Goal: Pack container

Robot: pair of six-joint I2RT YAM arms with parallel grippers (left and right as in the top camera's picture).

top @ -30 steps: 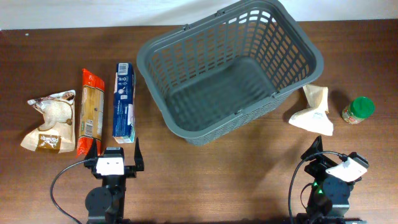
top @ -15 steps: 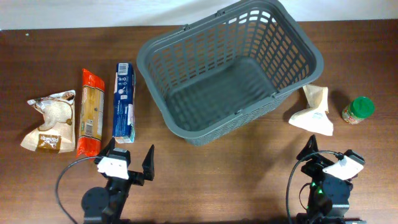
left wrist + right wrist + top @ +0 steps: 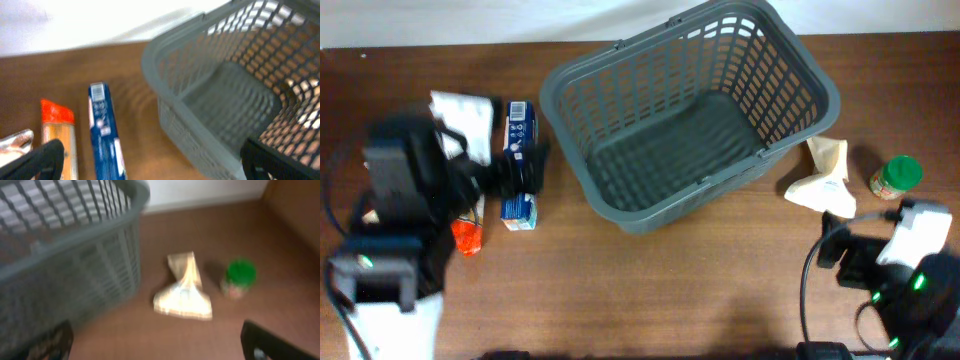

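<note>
Dark grey plastic container [image 3: 780, 75], lattice-walled, thick-rimmed, by the far edge; left gripper [image 3: 160, 165] and right gripper [image 3: 160, 342] gape apart.

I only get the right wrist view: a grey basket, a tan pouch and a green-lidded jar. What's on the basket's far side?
Observer: A blue box lies there, with an orange-topped packet beside it.
Operator: Is anything inside the basket yet?
Observer: No. Seen from overhead, the container is empty.
Operator: Where's the other arm?
Observer: The left arm hangs, blurred, over those packets, with its jaws open.
</note>
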